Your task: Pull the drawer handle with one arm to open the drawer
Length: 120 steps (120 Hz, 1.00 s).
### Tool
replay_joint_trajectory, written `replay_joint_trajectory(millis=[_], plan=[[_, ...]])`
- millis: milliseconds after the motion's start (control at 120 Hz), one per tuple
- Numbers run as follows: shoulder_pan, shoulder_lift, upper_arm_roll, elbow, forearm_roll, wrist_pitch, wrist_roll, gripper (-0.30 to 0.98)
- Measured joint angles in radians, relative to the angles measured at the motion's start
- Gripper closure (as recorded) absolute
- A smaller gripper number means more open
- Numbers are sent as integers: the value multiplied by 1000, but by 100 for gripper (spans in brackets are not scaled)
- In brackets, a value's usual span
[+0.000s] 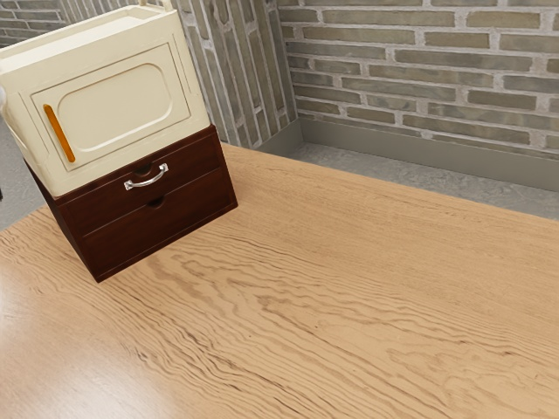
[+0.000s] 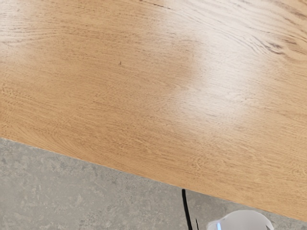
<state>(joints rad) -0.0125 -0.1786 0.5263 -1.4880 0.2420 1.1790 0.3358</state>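
Dark-brown wood: one chest (image 1: pixel 222 172), two drawers, one silver handle (image 1: pixel 147 178), all near the tabletop's (image 1: pixel 349 305) corner toward the exterior view's left.
The handle sits on the upper drawer (image 1: pixel 109 201); it and the lower drawer (image 1: pixel 166 231) look flush, each with one notch at its top. One cream cabinet (image 1: pixel 127 105) rests on the chest, its one door bearing an orange handle (image 1: pixel 59 133); the exterior view's left edge cuts the cabinet off, and the stack hides the tabletop's corner. Beyond a tabletop edge in my wrist view are one black cord (image 2: pixel 186 208) and one pale rounded part (image 2: pixel 244 221), both cut off. I cannot tell whether my gripper is spread or pressed together.
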Motion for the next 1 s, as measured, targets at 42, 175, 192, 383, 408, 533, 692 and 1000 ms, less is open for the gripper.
replay_joint_trajectory(millis=[42, 175, 192, 383, 408, 533, 692, 1000], plan=[[0, 0, 1, -2, 5, 56, 31, 0], [-1, -3, 3, -4, 13, 173, 119, 0], [-4, -6, 12, -4, 6, 184, 131, 0], [-2, -4, 103, -1, -89, 256, 241, 0], [-6, -6, 105, 9, -97, 261, 253, 0], [-11, -15, 31, 77, -81, 264, 305, 0], [-15, -25, -69, 108, -57, 252, 353, 0], [-13, 17, -75, 109, -48, 245, 416, 0]])
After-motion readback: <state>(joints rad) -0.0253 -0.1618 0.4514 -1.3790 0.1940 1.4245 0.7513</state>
